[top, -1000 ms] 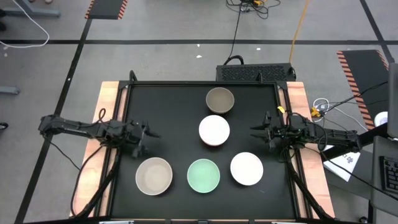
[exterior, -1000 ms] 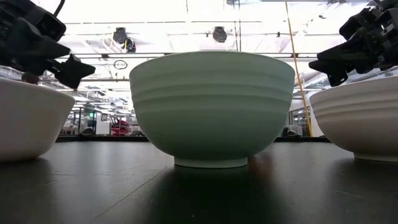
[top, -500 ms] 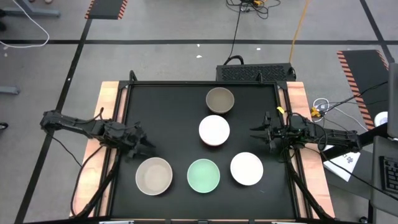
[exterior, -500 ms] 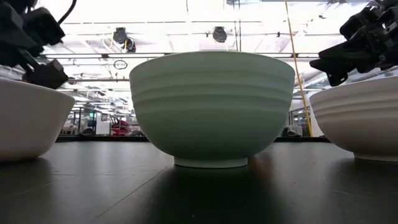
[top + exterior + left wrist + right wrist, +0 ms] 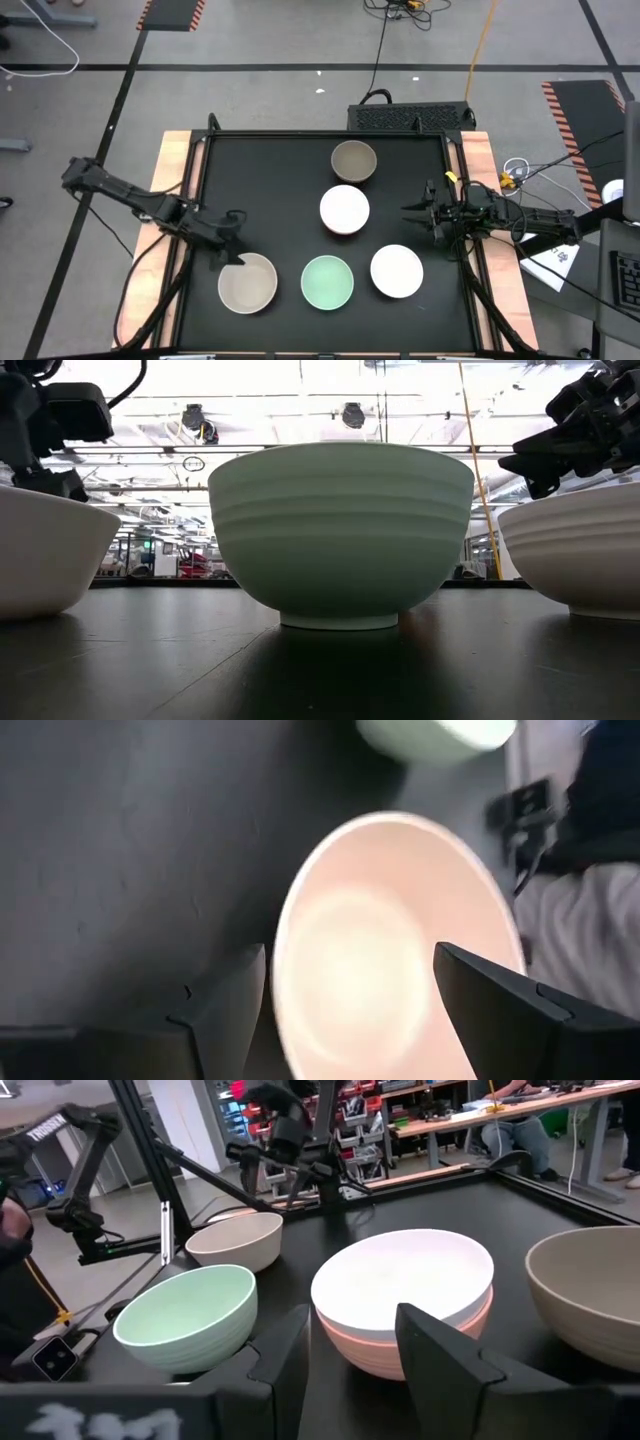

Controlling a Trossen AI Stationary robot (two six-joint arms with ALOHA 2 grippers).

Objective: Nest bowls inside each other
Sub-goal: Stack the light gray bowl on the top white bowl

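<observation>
Your left claw (image 5: 228,250) hangs just above the far-left rim of the beige-grey bowl (image 5: 248,283), at the near-left of the black surface (image 5: 270,180). Its wrist view shows the fingers (image 5: 215,1010) spread, one on either side of that rim, gripping nothing. Your right claw (image 5: 412,212) waits at the right edge of the surface, level with the stacked pair; its fingers are parted and empty.

The other bowls sit as follows: the mint green bowl (image 5: 328,282) near-centre, just right of the beige-grey one; a white bowl (image 5: 397,271) at near-right; another white bowl (image 5: 345,209) in the middle, already nested in the salmon-orange bowl (image 5: 400,1342), whose rim shows beneath it in the right wrist view; and the dark grey-brown bowl (image 5: 354,161) at the far end.

Judging from this, only one pair is nested, so most of the work remains.

Watch these risks:
- If you close on the rim with only a shallow bite, the smooth wall may slip out and the bowl could drop or tip as it rises.
- A one-sided rim grip will likely let the bowl hang tilted; carried that way, its low edge may clip the mint green bowl close beside it and shove it.
- Coming down too far before closing could press a finger onto the rim and skid the bowl toward the near edge.
- Releasing off-centre over the target may leave the bowl cocked rather than seated.
</observation>
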